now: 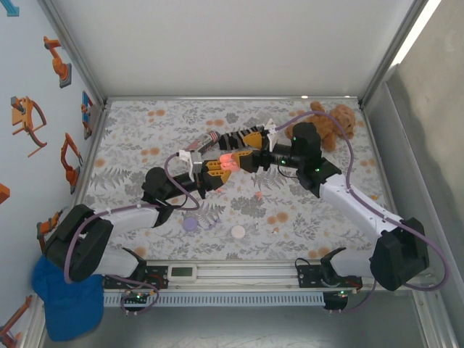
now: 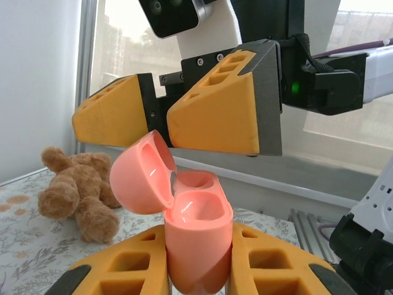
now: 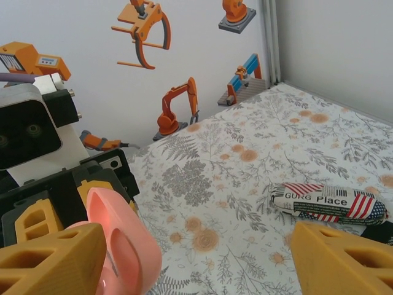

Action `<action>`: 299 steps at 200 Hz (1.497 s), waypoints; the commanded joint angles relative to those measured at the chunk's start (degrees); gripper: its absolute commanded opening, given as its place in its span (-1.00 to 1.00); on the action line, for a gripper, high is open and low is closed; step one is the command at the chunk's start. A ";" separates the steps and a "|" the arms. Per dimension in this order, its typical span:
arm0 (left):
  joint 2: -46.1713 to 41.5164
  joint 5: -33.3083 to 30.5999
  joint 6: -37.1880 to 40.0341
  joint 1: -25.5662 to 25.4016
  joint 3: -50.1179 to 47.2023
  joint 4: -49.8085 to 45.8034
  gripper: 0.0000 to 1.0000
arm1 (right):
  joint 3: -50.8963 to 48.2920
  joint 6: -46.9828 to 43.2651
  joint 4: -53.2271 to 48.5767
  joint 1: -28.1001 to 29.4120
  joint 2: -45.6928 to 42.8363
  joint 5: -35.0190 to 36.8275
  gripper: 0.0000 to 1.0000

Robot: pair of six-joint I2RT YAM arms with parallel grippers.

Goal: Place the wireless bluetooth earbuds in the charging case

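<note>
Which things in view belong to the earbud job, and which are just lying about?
Job: open pink charging case, clamped in the left gripper; right gripper, open, close by it; tiny loose pink piece, probably an earbud.
Lying about: teddy bear; flag-printed tube; purple round case and pale round case, unused here.

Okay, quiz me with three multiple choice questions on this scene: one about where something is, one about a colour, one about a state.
1. Where on the table does the teddy bear lie? A far right corner; B far left corner; C near edge.
2. What colour is the charging case in the left claw? A white; B pink; C purple.
3. The case's lid is: A shut; B hinged open; C detached.
Answers: 1 A, it lies by the far right corner; 2 B, its shell is salmon pink; 3 B, it stands tilted back on its hinge.
</note>
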 commanded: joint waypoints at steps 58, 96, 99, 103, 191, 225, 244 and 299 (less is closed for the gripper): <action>-10.56 -3.71 8.29 -0.30 -2.77 -12.85 -1.00 | 1.67 0.09 -9.50 -0.35 -7.32 6.21 0.57; -21.15 -7.19 12.19 -0.34 -5.67 -23.38 -1.00 | 1.27 5.62 -14.49 -1.84 -6.21 10.86 0.44; -22.44 -7.49 12.62 -0.36 -5.67 -24.60 -1.00 | 1.17 6.01 -14.87 -1.96 -6.12 11.15 0.44; -23.74 -7.84 13.06 -0.42 -5.71 -26.32 -1.00 | 1.03 6.41 -15.12 -2.08 -5.89 11.27 0.44; -42.11 -11.16 16.98 -0.46 -6.51 -40.49 -1.00 | 0.09 11.98 -14.51 -2.04 6.97 8.07 0.22; -44.26 -11.15 15.93 -0.45 -6.42 -41.16 -1.00 | 2.44 12.76 -16.12 -0.86 12.85 7.85 0.13; -45.21 -11.10 15.37 -0.53 -6.55 -41.17 -1.00 | 5.01 10.43 -19.98 0.69 16.28 9.43 0.06; -47.73 -10.75 14.37 -0.57 -7.31 -41.84 -1.00 | 12.11 7.82 -26.06 5.35 26.28 13.83 -0.09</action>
